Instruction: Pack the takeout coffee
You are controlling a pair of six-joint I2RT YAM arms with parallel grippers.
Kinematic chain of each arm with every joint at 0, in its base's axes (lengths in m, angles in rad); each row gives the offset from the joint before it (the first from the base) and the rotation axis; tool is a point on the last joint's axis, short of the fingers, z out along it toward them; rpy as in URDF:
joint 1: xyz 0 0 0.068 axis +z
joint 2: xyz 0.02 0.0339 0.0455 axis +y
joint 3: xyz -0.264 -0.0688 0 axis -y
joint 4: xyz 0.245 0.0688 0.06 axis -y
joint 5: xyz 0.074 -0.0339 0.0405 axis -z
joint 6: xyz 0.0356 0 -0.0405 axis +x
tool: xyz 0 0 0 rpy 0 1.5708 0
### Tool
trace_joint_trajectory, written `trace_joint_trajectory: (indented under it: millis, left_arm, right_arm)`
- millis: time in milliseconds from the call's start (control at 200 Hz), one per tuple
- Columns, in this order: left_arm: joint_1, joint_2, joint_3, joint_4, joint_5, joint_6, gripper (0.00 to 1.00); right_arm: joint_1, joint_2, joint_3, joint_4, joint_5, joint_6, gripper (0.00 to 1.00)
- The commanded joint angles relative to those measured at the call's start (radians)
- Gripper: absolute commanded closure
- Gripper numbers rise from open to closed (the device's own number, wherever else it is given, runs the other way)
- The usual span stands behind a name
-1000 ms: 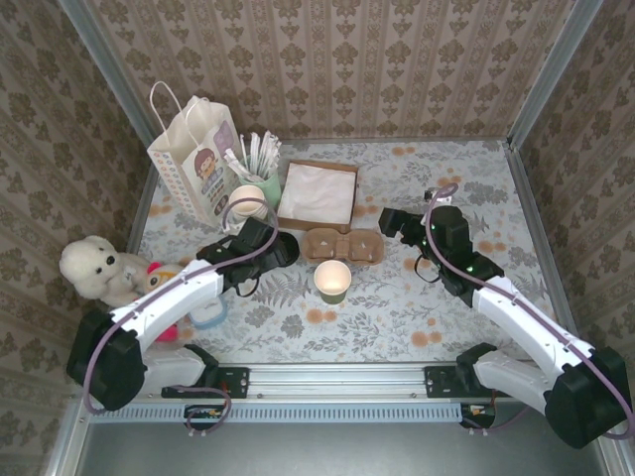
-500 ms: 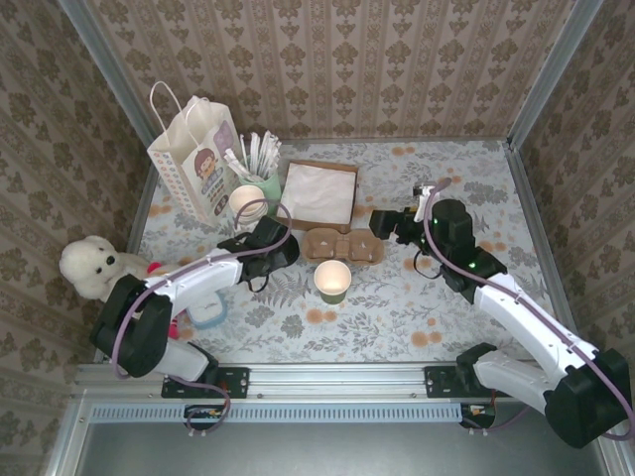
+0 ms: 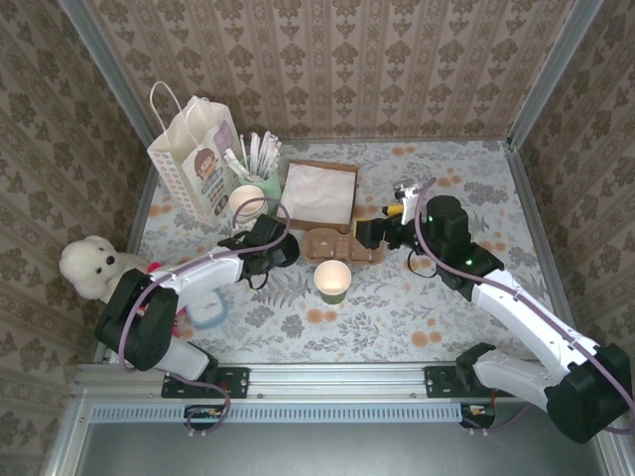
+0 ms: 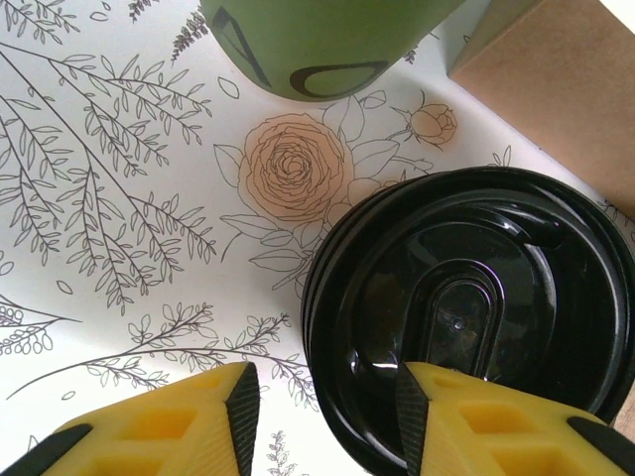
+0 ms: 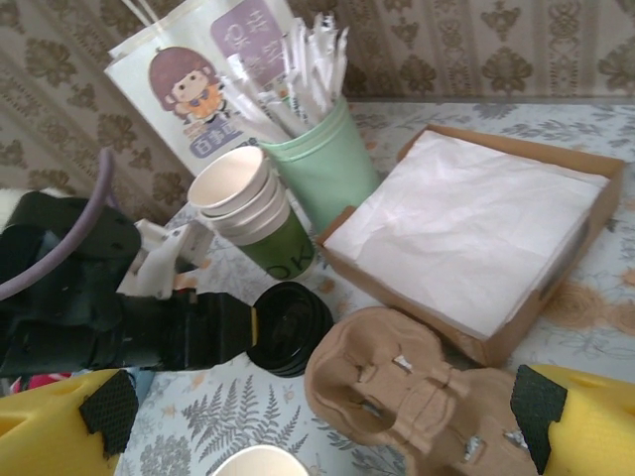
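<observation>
The takeout coffee (image 3: 332,281), a small olive-green paper cup, stands open-topped with no lid on it at mid-table; its rim (image 5: 260,462) shows low in the right wrist view. A small stack of loose black lids (image 4: 466,317) (image 3: 288,250) (image 5: 293,327) lies flat to its left. My left gripper (image 4: 322,416) (image 3: 276,248) is open, partly narrowed across the lids' near rim: one finger is over the lids and the other stands on the cloth clear of the edge. My right gripper (image 5: 322,407) (image 3: 380,230) hangs wide open over the brown cardboard carrier (image 5: 417,397) (image 3: 339,245), holding nothing.
A stack of lidless cream cups (image 5: 243,203) (image 3: 248,203) in a green cup (image 4: 327,45) stands just behind the lids. Beyond are a green cup of utensils (image 3: 263,178), a paper bag (image 3: 193,159) and a napkin box (image 3: 317,191). A teddy bear (image 3: 94,268) sits far left.
My left gripper's jaws have narrowed around the lids' rims after sliding a little right. My right gripper has moved left to above the carrier, still wide open.
</observation>
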Motion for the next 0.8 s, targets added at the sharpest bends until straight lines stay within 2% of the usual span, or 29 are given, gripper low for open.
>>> trace_joint_trajectory:
  millis: [0, 290, 795]
  left_arm:
    - [0.007, 0.018, -0.009, 0.01, 0.009, 0.003, 0.59]
    - [0.008, 0.041, 0.001, -0.009, -0.014, 0.006, 0.65]
    - [0.013, 0.056, 0.029, -0.03, -0.001, 0.041, 0.87]
  right_arm:
    - [0.017, -0.02, 0.022, 0.039, -0.027, -0.041, 0.0]
    - [0.036, -0.025, 0.021, 0.041, -0.026, -0.047, 0.0]
    - [0.056, -0.018, 0.017, 0.052, -0.004, -0.056, 0.0]
